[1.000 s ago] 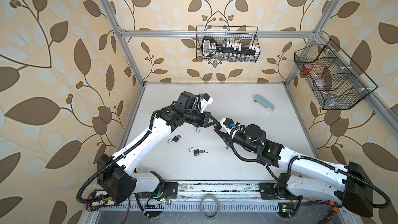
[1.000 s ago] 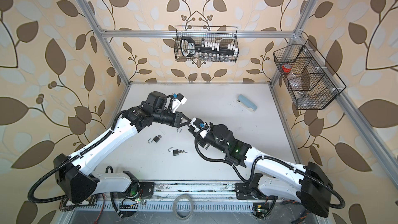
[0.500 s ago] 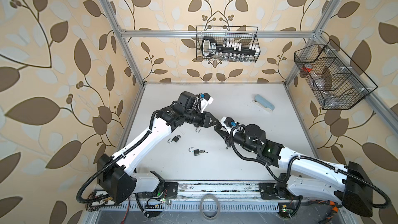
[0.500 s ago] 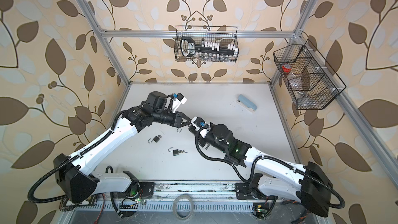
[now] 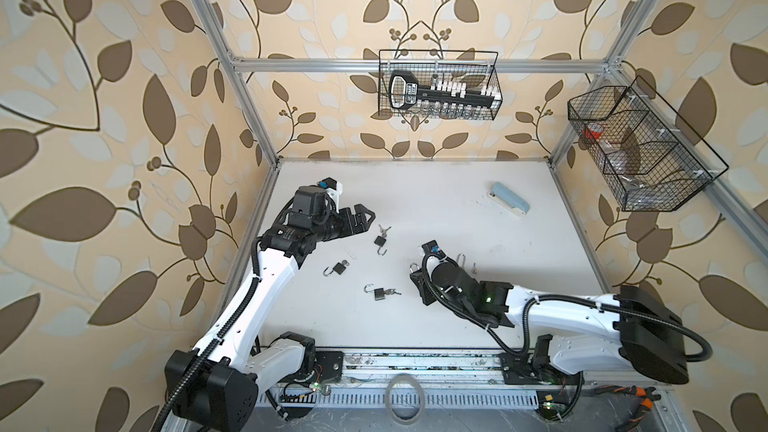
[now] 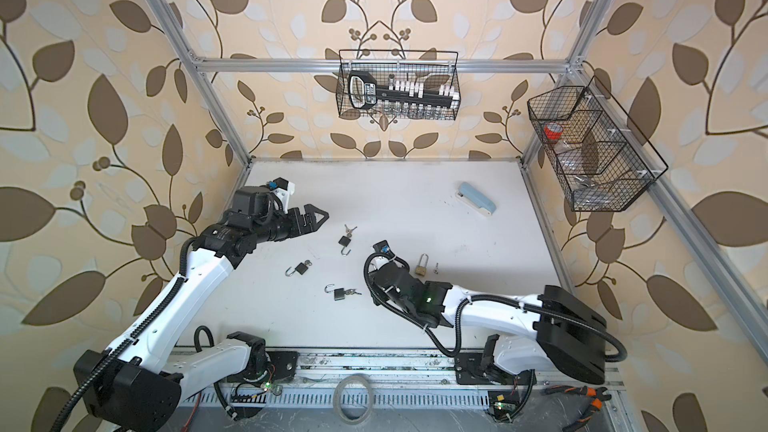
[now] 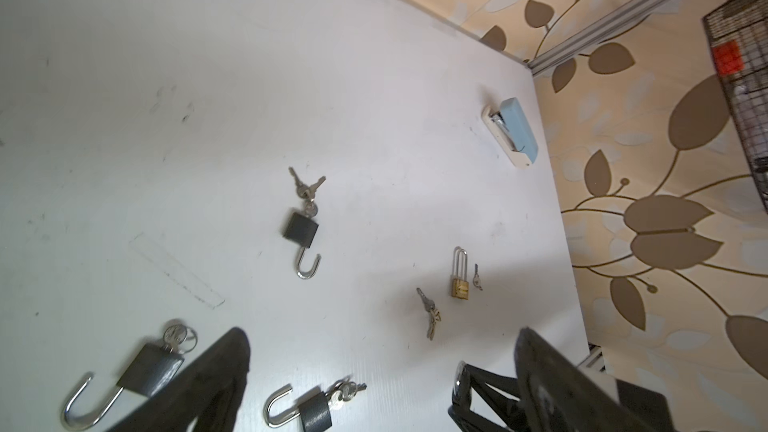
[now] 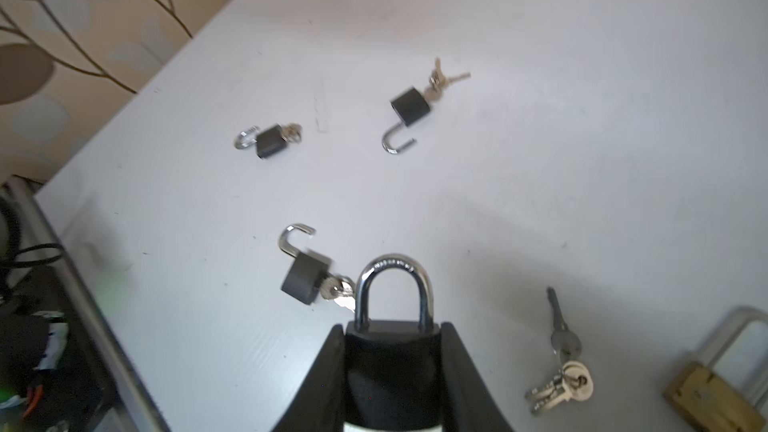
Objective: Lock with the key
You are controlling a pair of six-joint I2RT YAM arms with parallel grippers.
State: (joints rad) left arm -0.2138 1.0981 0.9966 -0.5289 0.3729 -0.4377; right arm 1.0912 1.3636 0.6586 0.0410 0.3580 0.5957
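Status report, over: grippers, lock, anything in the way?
Left gripper open, empty. Right gripper shut on black padlock, shackle closed. Key bunch loose on table. Three open padlocks lie ahead.

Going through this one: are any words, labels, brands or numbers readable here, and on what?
No text here can be read in full.
Label on the handle of the black tool rack in the back wire basket: there is lettering, but it is too small to read.
Engraving on the shackle of the closed black padlock: blurred and unreadable.
Face of the brass padlock: any stamp is too small to read.
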